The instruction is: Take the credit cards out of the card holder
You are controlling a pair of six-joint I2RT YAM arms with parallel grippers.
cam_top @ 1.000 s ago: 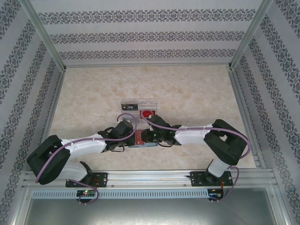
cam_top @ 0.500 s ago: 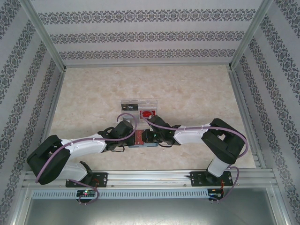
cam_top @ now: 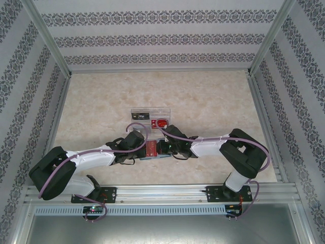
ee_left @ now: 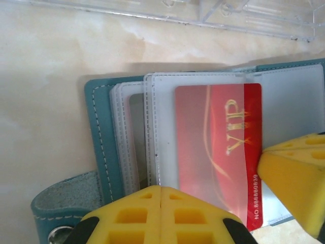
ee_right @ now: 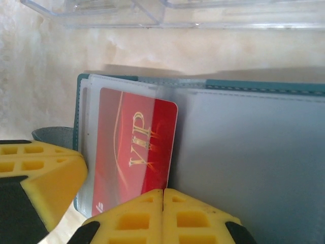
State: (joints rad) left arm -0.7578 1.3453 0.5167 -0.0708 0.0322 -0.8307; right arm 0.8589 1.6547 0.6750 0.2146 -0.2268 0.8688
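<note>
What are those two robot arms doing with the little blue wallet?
They are trying to get a card out of it. The teal card holder lies open on the table. The left gripper is shut at its near edge and seems to be pinning it down. The right gripper, also shut, sits at the end of a red VIP card, which pokes partway out of a clear sleeve. A clear plastic tray sits just beyond.

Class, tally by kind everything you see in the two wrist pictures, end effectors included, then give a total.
Card holder: 1
Red VIP card: 1
Greyish card: 1
Clear plastic tray: 1
End effectors, left and right: 2
Total: 6
</note>
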